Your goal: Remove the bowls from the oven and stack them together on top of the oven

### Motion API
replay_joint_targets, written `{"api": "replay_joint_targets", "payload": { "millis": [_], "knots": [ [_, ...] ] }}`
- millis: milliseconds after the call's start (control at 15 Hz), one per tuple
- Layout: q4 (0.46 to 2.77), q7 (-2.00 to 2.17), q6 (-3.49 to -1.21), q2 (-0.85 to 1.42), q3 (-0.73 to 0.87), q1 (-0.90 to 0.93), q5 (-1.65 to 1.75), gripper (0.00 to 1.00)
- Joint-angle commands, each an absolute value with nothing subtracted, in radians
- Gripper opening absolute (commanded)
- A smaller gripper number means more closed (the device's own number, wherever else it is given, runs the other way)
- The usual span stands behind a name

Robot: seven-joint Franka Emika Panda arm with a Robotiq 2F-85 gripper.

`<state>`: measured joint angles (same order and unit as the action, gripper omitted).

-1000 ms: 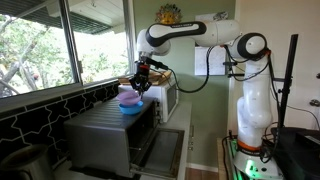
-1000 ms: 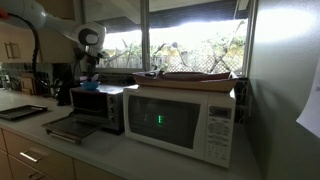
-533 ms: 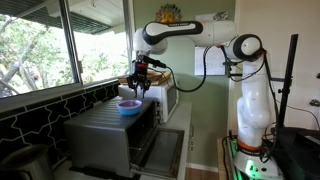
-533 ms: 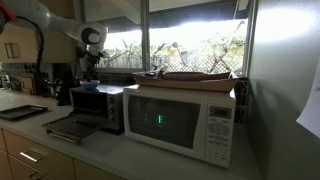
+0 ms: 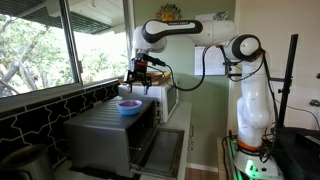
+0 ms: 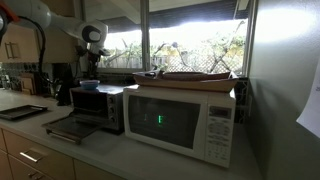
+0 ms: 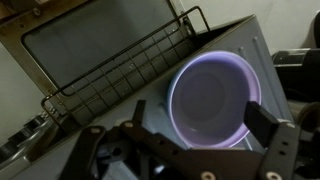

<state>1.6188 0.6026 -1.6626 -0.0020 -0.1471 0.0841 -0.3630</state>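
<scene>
1. Jaws hang spread and empty in an exterior view, straight above the stacked bowls, the pink-lilac bowl (image 5: 129, 101) nested in the blue bowl (image 5: 129, 109), with clear air between fingertips and rim. The stack sits on top of the oven (image 5: 105, 135), close to its front edge. Below and ahead of the jaws the door (image 5: 163, 150) lies dropped open, and the white microwave (image 5: 170, 98) stands near them. The arm (image 5: 190, 30) reaches across level, its wrist bent straight down.
2. In an exterior view the jaws are too small and dark against the window (image 6: 190, 45) to judge their gap. They hang above the oven (image 6: 98, 105), which stands beside the microwave (image 6: 185, 120) on the bench (image 6: 110, 152).
3. In the wrist view the jaws stand apart, a finger on either side of the pink-lilac bowl (image 7: 215, 100) below, touching nothing. Beyond them the oven top ends at a wire rack (image 7: 120, 80) and the glass door (image 7: 90, 35).
</scene>
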Motion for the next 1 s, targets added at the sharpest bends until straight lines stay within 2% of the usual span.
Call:
{"api": "replay_joint_targets", "payload": {
  "millis": [0, 600, 933],
  "knots": [
    [1.692, 0.543, -1.673, -0.079, -0.132, 0.093, -0.321, 1.0],
    [1.868, 0.236, -1.723, -0.473, -0.152, 0.102, -0.208, 1.0],
    [1.981, 0.108, -1.938, -0.608, -0.151, 0.11, -0.227, 1.0]
  ]
}}
